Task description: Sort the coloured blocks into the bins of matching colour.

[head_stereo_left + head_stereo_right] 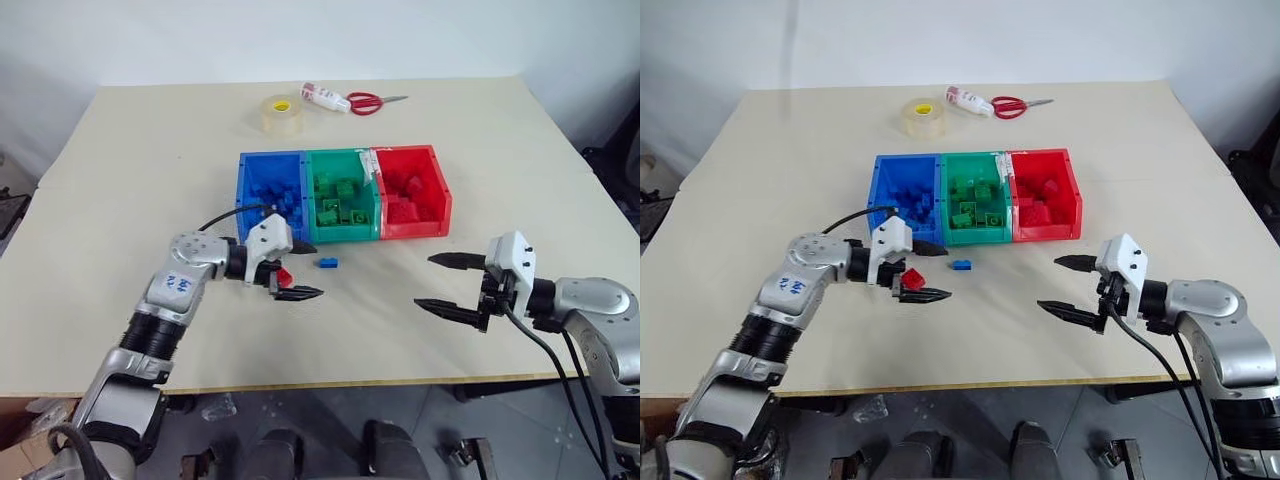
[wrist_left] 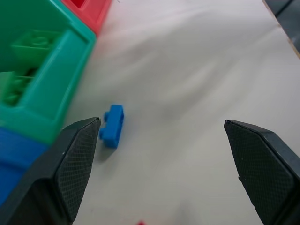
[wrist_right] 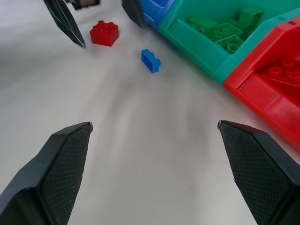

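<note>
The left gripper (image 1: 291,270), fingers spread wide and pinching nothing, hangs over the desk (image 1: 120,200) just before the blue bin (image 1: 268,192). In the head views a red block (image 1: 911,278) lies between its two fingers, and a small blue block (image 1: 327,263) lies just beyond the fingertips, toward the green bin (image 1: 343,196). The right gripper (image 1: 451,284), equally spread and empty, stands well apart from both blocks, so the left arm is plainly nearer.

The left wrist view shows the blue block (image 2: 112,125) beside one finger (image 2: 77,159), its long axis roughly along the gripper's pointing line; the red block is a sliver at the frame's edge.

The right wrist view shows both blocks whole: red block (image 3: 104,33) between the left gripper's fingers, blue block (image 3: 151,60) near the green bin's wall, and the red bin (image 3: 267,93) nearest.
</note>
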`<state>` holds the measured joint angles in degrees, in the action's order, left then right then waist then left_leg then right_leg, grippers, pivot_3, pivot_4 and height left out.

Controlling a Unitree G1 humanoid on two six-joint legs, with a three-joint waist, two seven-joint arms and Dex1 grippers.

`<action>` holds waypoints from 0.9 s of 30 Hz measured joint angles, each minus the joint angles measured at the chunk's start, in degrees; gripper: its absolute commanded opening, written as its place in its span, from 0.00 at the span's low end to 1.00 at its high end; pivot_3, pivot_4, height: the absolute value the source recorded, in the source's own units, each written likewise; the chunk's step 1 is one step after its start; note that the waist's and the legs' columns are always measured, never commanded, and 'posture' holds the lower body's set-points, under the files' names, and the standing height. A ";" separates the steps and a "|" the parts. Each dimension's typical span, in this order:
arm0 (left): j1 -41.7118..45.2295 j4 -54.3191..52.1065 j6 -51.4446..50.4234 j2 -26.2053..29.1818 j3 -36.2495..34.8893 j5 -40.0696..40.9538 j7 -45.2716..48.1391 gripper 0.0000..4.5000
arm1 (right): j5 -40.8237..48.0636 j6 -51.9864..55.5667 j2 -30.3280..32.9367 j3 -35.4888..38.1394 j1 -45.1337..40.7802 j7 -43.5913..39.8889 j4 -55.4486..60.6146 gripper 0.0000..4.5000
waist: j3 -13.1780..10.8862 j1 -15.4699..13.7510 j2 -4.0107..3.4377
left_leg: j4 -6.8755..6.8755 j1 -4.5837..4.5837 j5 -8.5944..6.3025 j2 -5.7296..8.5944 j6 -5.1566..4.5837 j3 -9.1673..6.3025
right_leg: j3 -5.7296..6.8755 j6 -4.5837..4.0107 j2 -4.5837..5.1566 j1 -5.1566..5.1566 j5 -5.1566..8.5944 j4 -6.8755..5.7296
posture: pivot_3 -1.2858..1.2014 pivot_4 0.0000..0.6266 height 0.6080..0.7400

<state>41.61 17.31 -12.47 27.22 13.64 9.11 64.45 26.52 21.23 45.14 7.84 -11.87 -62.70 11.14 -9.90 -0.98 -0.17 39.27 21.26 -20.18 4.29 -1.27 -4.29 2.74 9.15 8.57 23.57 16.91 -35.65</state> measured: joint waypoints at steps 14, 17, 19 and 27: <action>9.13 15.47 5.59 -8.75 2.54 -7.04 -3.40 0.96 | 1.76 0.38 -0.26 1.82 5.10 4.39 4.50 1.00 | -0.03 -0.45 0.05 | 0.09 0.03 0.00 0.04 -0.01 0.06 | 0.00 0.03 -0.01 -0.02 -0.02 0.01 | 0.52 0.24 1.00; 9.89 16.84 4.82 -8.72 3.65 -8.82 -3.34 0.80 | 1.89 0.38 -0.26 1.83 5.40 4.73 4.52 1.00 | -0.03 -0.42 0.04 | 0.10 0.03 0.00 0.04 -0.01 0.07 | 0.01 0.03 -0.02 -0.02 -0.01 0.01 | 0.52 0.24 1.00; 9.90 17.53 3.77 -8.72 4.33 -9.77 -3.50 0.65 | 1.90 0.38 -0.25 1.84 5.60 4.87 4.52 1.00 | -0.03 -0.39 0.05 | 0.09 0.03 0.00 0.05 -0.01 0.07 | 0.01 0.03 -0.03 0.00 -0.02 0.01 | 0.52 0.24 1.00; 10.16 17.31 2.49 -8.76 4.31 -10.70 -4.02 0.08 | 1.92 0.36 -0.25 1.87 5.44 4.88 4.51 1.00 | -0.03 -0.41 0.05 | 0.10 0.03 0.00 0.03 -0.01 0.06 | 0.00 0.03 -0.02 -0.01 -0.01 0.00 | 0.52 0.24 1.00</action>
<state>51.77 34.62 -9.98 18.47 17.95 -1.59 60.43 28.43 21.59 44.90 9.71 -6.43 -57.82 15.66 -9.92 -1.39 -0.13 39.36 21.29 -20.18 4.32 -1.27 -4.23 2.74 9.18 8.55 23.56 16.90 -35.65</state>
